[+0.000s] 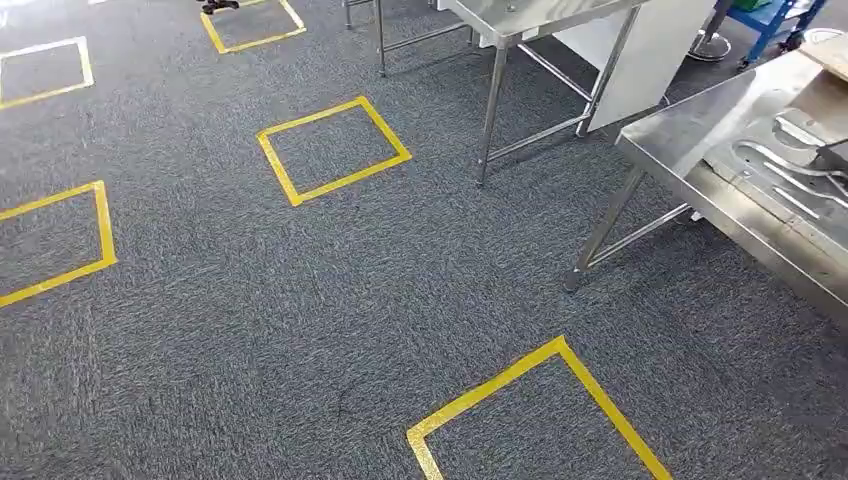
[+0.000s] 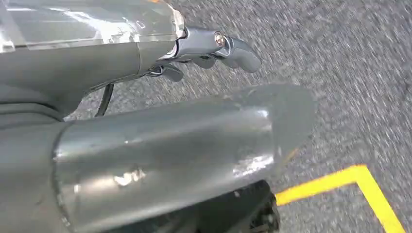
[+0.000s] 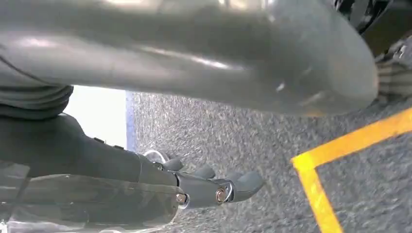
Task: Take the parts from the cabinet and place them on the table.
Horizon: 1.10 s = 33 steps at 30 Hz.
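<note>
In the head view a steel table point(image 1: 690, 125) stands at the right edge, with bent metal parts point(image 1: 790, 165) lying on its top. My left hand point(image 2: 170, 136) hangs over grey carpet in the left wrist view, its fingers point(image 2: 228, 48) stretched out and holding nothing. My right hand point(image 3: 111, 160) also hangs above the carpet in the right wrist view, its fingers point(image 3: 218, 191) extended with nothing between them and the thumb.
A second steel table point(image 1: 520, 15) with thin legs stands at the top centre, beside a white panel point(image 1: 650, 60). A blue frame point(image 1: 770, 20) is at the far top right. Yellow tape squares point(image 1: 335, 150) mark the grey carpet, one close in front point(image 1: 540, 400).
</note>
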### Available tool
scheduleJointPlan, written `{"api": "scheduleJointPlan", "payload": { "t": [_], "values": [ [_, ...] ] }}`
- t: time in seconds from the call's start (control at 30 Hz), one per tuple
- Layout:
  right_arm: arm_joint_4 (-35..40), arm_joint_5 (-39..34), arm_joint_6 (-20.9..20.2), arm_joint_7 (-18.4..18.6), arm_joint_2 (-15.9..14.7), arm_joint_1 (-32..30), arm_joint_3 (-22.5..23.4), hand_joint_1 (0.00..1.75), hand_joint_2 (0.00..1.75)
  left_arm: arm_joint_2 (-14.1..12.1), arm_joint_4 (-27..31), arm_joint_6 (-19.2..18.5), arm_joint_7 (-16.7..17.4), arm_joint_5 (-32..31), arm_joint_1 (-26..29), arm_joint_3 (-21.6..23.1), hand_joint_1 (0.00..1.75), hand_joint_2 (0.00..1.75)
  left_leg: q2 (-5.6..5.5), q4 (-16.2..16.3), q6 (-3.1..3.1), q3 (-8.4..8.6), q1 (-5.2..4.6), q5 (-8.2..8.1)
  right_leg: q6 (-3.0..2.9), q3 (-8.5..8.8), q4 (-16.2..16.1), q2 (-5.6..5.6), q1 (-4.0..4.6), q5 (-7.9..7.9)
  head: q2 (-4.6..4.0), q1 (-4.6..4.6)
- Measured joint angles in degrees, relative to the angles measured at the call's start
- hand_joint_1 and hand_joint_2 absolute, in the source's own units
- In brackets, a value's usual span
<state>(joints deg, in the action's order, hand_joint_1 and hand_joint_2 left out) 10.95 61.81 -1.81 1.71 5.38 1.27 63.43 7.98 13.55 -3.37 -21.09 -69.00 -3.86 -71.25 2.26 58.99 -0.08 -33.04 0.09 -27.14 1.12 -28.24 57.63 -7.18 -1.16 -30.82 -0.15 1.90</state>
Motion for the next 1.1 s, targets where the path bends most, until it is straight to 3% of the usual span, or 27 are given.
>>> {"api": "scheduleJointPlan", "payload": {
  "t": [0.03, 0.07, 0.1, 0.13, 0.17, 0.2, 0.23, 0.27, 0.33, 0.37, 0.4, 0.47, 0.53, 0.57, 0.6, 0.67, 0.7, 0.73, 0.77, 0.8, 0.83, 0.87, 0.9, 0.93, 1.03, 1.07, 1.1],
  "values": [
    [0.0, 0.1, 0.0, 0.0, 0.0, 0.4, 0.0, 0.0, 0.0, 0.0, 0.0, -0.2, 0.0, 0.0, 0.0, 0.0, 0.0, 0.0, -0.74, -0.8, 0.69, 0.83, 0.45, 0.45, 0.48, 0.16, 0.0, -0.38, -0.11, -0.39, 0.0, -0.02],
    [0.0, 0.1, 0.0, 0.0, 0.0, 0.2, 0.0, 0.0, 0.0, 0.0, 0.0, -0.4, 0.0, -0.1, 0.2, 0.0, 0.0, 0.0, -1.15, -1.2, 0.96, 0.95, 0.5, 0.66, 0.72, 0.17, 1.1, 2.75, -0.4, -1.32, 0.0, -0.04],
    [0.0, 0.2, 0.0, -0.2, 0.1, 0.1, 0.0, 0.0, 0.0, 0.0, 0.0, -0.4, 0.0, -0.2, 0.2, 0.0, 0.0, 0.0, -1.53, -1.3, 1.42, 0.96, 0.5, 0.83, 0.56, -1.24, 3.9, 5.11, -0.46, -3.22, 0.0, 0.0],
    [0.0, 0.3, 0.0, -0.2, 0.4, 0.1, 0.0, 0.0, 0.0, -0.1, 0.0, -0.4, 0.0, -0.3, 0.1, 0.0, 0.0, 0.0, -2.01, -1.3, 1.69, 0.81, 0.48, 0.87, 0.43, -3.48, 8.2, 6.2, -0.52, -5.46, 0.0, -0.02],
    [0.0, 0.4, 0.0, -0.2, 0.7, 0.0, 0.0, 0.0, 0.0, -0.1, 0.0, -0.4, 0.0, -0.6, 0.0, 0.0, 0.0, 0.0, -2.68, -1.3, 1.8, 0.74, 0.37, 0.87, 0.41, -5.97, 12.9, 6.72, -0.42, -7.42, 0.0, 0.0],
    [0.0, 0.5, 0.0, -0.1, 1.0, -0.1, 0.1, 0.0, 0.0, -0.1, 0.0, -0.3, 0.0, -0.8, 0.0, 0.0, 0.0, 0.0, -3.45, -1.3, 1.88, 0.73, 0.26, 0.84, 0.43, -8.04, 16.5, 6.91, -0.37, -8.35, 0.0, -0.02],
    [0.0, 0.6, 0.0, -0.1, 1.1, -0.2, 0.1, 0.0, 0.0, -0.1, 0.0, -0.3, 0.1, -1.0, 0.0, 0.0, 0.0, 0.0, -4.31, -1.3, 1.88, 0.83, 0.19, 0.83, 0.43, -8.95, 17.5, 6.97, -0.35, -7.73, 0.0, -0.02],
    [0.0, 0.6, 0.0, 0.0, 1.2, -0.2, 0.1, 0.0, 0.0, -0.2, 0.0, -0.3, 0.2, -1.2, 0.0, 0.0, 0.0, 0.0, -5.15, -1.2, 1.87, 0.97, 0.19, 0.81, 0.35, -8.54, 15.8, 7.0, -0.35, -5.64, 0.0, 0.0],
    [0.0, 0.7, 0.0, 0.0, 1.4, -0.2, 0.1, 0.0, 0.0, -0.2, 0.0, -0.2, 0.2, -1.4, 0.1, 0.1, 0.0, 0.0, -6.71, -1.0, 1.68, 1.15, 0.2, 0.69, -0.05, -5.28, 7.6, 7.9, -0.35, -0.13, 0.0, -0.02],
    [0.0, 0.8, 0.0, 0.0, 1.4, -0.3, 0.2, 0.0, 0.0, -0.1, 0.0, -0.2, 0.3, -1.6, 0.1, 0.1, 0.0, 0.0, -7.39, -0.8, 1.51, 1.03, 0.28, 0.58, -0.5, -3.37, 2.9, 10.36, -0.31, 1.99, 0.0, -0.02],
    [0.0, 0.8, 0.0, 0.0, 1.4, -0.3, 0.2, 0.0, 0.0, 0.0, 0.0, -0.2, 0.4, -1.8, 0.0, 0.2, 0.0, 0.0, -7.83, -0.3, 1.03, 0.71, -0.07, 0.3, -0.78, -2.99, 1.2, 12.22, -0.32, 1.27, 0.0, 0.0],
    [0.1, 1.0, 0.0, 0.0, 1.4, -0.1, 0.2, 0.0, 0.0, 0.0, 0.0, -0.1, 0.5, -1.9, 0.1, 0.2, 0.0, 0.0, -8.93, -0.5, 0.25, 0.33, 0.51, 0.42, -0.81, -2.96, 1.2, 10.86, 0.11, 1.33, 0.0, 0.0],
    [0.2, 1.0, 0.0, 0.0, 1.4, 0.1, 0.2, 0.0, 0.0, 0.0, 0.0, 0.1, 0.5, -2.0, 0.4, 0.3, 0.0, 0.0, -10.08, -1.0, -0.7, 0.29, 0.52, 0.61, -1.64, -2.34, 0.3, 9.68, 0.08, 1.75, 0.0, 0.0],
    [0.2, 1.1, 0.0, 0.0, 1.4, 0.1, 0.2, 0.0, 0.0, -0.1, 0.0, 0.2, 0.5, -2.1, 0.5, 0.3, 0.0, 0.0, -8.17, 0.0, -0.58, 0.28, 0.64, 0.27, -1.91, -1.89, -0.4, 8.67, -0.24, 2.21, 0.0, -0.02],
    [0.2, 1.3, 0.0, 0.0, 1.3, -0.1, 0.2, 0.0, 0.0, -0.1, 0.0, 0.4, 0.5, -2.5, 0.4, 0.4, 0.0, 0.0, -5.11, 2.3, -0.78, -0.87, 0.43, -1.56, -2.39, -1.58, -0.9, 8.13, -0.2, 2.26, 0.0, 0.02],
    [0.2, 1.5, 0.0, 0.0, 1.3, -0.4, 0.3, 0.0, 0.0, -0.2, 0.0, 0.5, 0.5, -3.3, 0.2, 0.9, 0.0, 0.0, -3.4, 10.5, -1.3, -4.98, 0.78, -5.93, -2.56, -1.44, -1.0, 6.37, 0.0, 2.19, 0.0, 0.0],
    [0.2, 1.7, 0.0, 0.0, 0.9, -0.4, 0.3, 0.0, 0.0, -0.2, 0.0, 0.6, 0.6, -3.8, 0.2, 1.2, 0.0, 0.0, -3.2, 14.0, -1.6, -6.76, 0.93, -7.2, -2.63, -1.42, -0.9, 5.54, 0.01, 2.05, 0.0, 0.02],
    [0.2, 1.9, 0.0, 0.0, 0.5, -0.4, 0.3, 0.0, 0.0, -0.2, 0.0, 0.7, 0.8, -4.2, 0.3, 1.6, 0.0, 0.0, -3.09, 15.8, -1.88, -7.72, 1.13, -7.31, -2.57, -1.43, -0.9, 4.81, -0.05, 1.93, 0.0, 0.0],
    [0.2, 2.0, 0.0, 0.0, 0.3, -0.3, 0.3, 0.0, 0.0, -0.3, 0.0, 0.7, 0.8, -4.4, 0.4, 1.8, 0.0, 0.0, -2.9, 14.9, -2.18, -7.29, 1.37, -6.1, -2.33, -1.28, -0.8, 4.14, -0.2, 1.77, 0.0, 0.02],
    [0.2, 2.0, 0.0, 0.0, 0.2, -0.2, 0.3, 0.0, 0.0, -0.3, 0.0, 0.9, 0.9, -4.7, 0.6, 2.0, 0.0, 0.0, -2.54, 11.5, -2.48, -5.58, 1.66, -3.92, -1.97, -1.09, -0.7, 3.48, -0.42, 1.5, 0.0, 0.02],
    [0.2, 2.0, 0.0, 0.1, 0.2, -0.2, 0.3, 0.0, 0.0, -0.4, 0.0, 0.9, 0.9, -4.8, 0.6, 2.1, 0.0, 0.0, -1.71, 6.3, -2.85, -2.82, 1.96, -1.21, -1.49, -0.75, -0.5, 2.74, -0.72, 1.1, 0.0, 0.0],
    [0.2, 2.1, 0.0, 0.1, 0.1, -0.2, 0.4, 0.0, 0.0, -0.4, 0.0, 1.1, 0.9, -4.9, 0.5, 2.4, 0.0, 0.0, 0.16, 1.8, -3.18, -0.29, 2.23, 0.72, -0.99, -0.45, -0.2, 2.1, -0.86, 0.66, 0.0, 0.0],
    [0.2, 2.1, 0.0, 0.1, 0.1, -0.2, 0.4, 0.0, 0.0, -0.3, 0.0, 1.3, 0.9, -5.0, 0.4, 2.7, 0.0, 0.0, 2.18, 0.6, -3.02, 0.17, 1.98, 0.03, -0.4, -0.4, 0.1, 1.72, -0.47, 0.2, 0.0, 0.02],
    [0.2, 2.2, 0.1, 0.1, 0.0, -0.1, 0.5, 0.0, 0.0, -0.3, 0.0, 1.4, 0.9, -5.2, 0.3, 3.0, 0.0, 0.0, 1.17, 0.4, -1.95, 0.13, 1.86, 0.4, 0.07, -0.27, 0.4, 1.2, -0.16, -0.2, 0.0, -0.07],
    [0.2, 2.5, 0.0, 0.2, 0.1, 0.6, 0.6, 0.0, 0.0, -0.3, 0.0, 1.5, 1.0, -5.6, 0.6, 3.0, 0.0, 0.0, -0.35, 0.4, -0.6, -0.39, 1.57, 0.3, 0.96, 0.55, -0.5, 0.04, -0.42, 0.03, 0.0, -0.02],
    [0.2, 2.6, 0.0, 0.2, 0.1, 0.7, 0.6, 0.0, 0.0, -0.4, 0.0, 1.6, 1.0, -5.6, 0.6, 3.1, 0.0, 0.0, -1.01, 0.0, 0.0, -0.04, 1.83, 0.58, 1.42, 0.68, -0.2, 1.1, -0.84, -0.58, 0.0, -0.02],
    [0.2, 2.6, 0.0, 0.2, 0.3, 0.6, 0.7, 0.0, 0.0, -0.4, 0.0, 1.6, 1.0, -5.6, 0.6, 3.2, 0.0, 0.0, -1.48, -0.1, 0.37, -0.04, 1.71, 0.68, 1.25, -0.08, 1.6, 3.87, -0.89, -2.15, 0.0, -0.02]
  ]
}}
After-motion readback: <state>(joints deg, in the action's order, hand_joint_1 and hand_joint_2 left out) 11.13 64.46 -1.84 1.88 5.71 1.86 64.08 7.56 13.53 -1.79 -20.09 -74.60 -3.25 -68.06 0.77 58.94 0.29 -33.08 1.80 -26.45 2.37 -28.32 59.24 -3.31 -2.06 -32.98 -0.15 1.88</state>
